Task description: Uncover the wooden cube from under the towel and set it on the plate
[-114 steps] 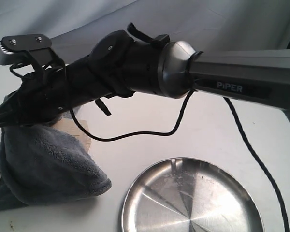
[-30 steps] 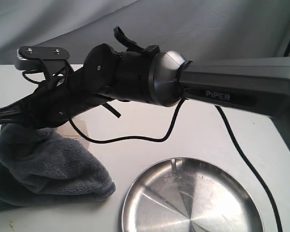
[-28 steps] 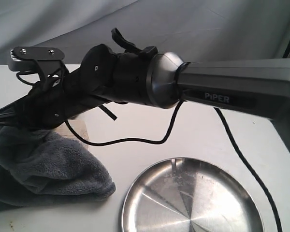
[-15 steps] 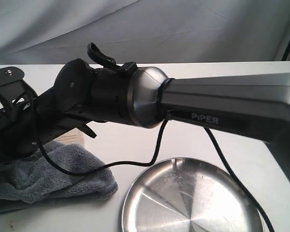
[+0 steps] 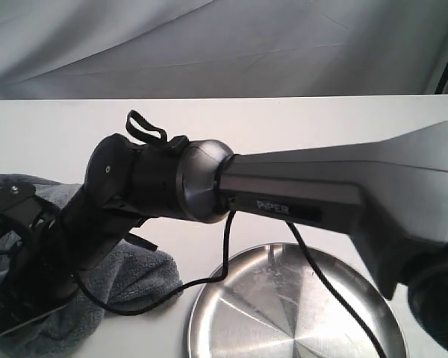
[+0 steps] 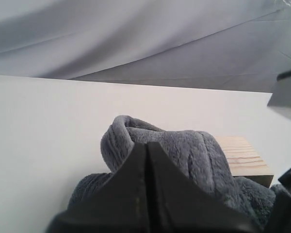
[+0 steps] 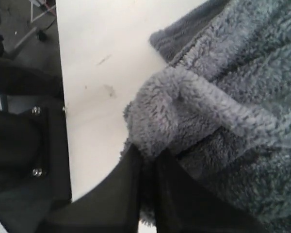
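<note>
Lowered now, right gripper (image 7: 149, 156) pinches towel (image 7: 223, 97); wooden cube (image 6: 242, 156) apparently sits outside plate (image 5: 246, 313).

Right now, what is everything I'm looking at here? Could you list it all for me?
towel: one, dark grey-blue, bunched on the left of the table in the exterior view.
wooden cube: one, pale tan, poking out beside the towel, top bare.
plate: one, shiny steel, empty, just right of the towel.
table: one, white, under everything.
backdrop cloth: one, grey, behind the table.
cable: one, black, hanging from the right arm.
right arm: one, grey and black, reaching across over the towel.
right tool: one, black, shut on a fold of the towel.
left tool: one, black, shut, tips in the air, clear of the towel.
</note>
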Robot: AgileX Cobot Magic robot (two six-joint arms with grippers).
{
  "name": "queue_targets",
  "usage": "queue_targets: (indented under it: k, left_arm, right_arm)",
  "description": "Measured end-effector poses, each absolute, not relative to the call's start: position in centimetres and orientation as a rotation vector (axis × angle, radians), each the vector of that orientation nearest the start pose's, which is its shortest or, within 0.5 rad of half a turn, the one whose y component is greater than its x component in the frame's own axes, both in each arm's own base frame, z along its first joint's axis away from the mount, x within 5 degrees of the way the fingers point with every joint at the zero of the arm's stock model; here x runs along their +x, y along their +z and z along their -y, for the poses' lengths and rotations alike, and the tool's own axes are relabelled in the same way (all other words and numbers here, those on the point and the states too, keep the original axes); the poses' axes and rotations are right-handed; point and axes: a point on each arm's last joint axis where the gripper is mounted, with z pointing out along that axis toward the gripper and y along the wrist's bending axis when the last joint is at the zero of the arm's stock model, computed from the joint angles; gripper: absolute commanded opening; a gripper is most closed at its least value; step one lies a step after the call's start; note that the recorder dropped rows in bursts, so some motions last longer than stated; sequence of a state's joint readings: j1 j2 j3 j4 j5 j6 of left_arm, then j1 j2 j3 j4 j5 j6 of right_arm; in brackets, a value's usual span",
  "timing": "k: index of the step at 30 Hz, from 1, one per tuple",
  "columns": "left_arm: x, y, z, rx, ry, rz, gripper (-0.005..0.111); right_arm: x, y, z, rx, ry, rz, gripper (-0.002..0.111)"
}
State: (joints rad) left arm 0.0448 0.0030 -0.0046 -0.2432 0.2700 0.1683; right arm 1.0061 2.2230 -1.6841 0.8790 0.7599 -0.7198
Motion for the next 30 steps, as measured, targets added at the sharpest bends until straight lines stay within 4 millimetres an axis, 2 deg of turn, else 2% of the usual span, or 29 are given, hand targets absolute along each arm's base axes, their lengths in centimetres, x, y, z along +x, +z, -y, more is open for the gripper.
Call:
queue_targets:
  k: [7, 9, 12, 16, 20, 26, 30]
  left_arm:
    - [5.5, 19.1, 0.3, -0.05, -0.072, -1.744, 0.0]
    - [5.5, 19.1, 0.3, -0.05, -0.072, -1.744, 0.0]
    - [5.5, 19.1, 0.3, -0.05, -0.072, -1.744, 0.0]
    - [5.5, 19.1, 0.3, -0.05, -0.072, -1.744, 0.0]
    - [5.5, 19.1, 0.3, -0.05, -0.072, -1.744, 0.0]
    - [5.5, 19.1, 0.3, -0.05, -0.072, -1.744, 0.0]
    - [5.5, 19.1, 0.3, -0.05, -0.072, -1.744, 0.0]
  right_arm:
    - [21.3, 14.0, -43.0, -1.576, 1.056, -2.328, 0.001]
    - [21.4, 13.8, -43.0, -1.583, 1.043, -2.329, 0.009]
    - [21.4, 13.9, -43.0, -1.583, 1.044, -2.326, 0.028]
    - [21.3, 15.5, -42.9, -1.576, 1.053, -2.29, 0.051]
    - [21.2, 17.7, -42.8, -1.564, 1.065, -2.237, 0.066]
    - [21.0, 20.4, -42.4, -1.556, 1.068, -2.177, 0.08]
    - [21.4, 21.9, -42.1, -1.527, 1.001, -2.129, 0.081]
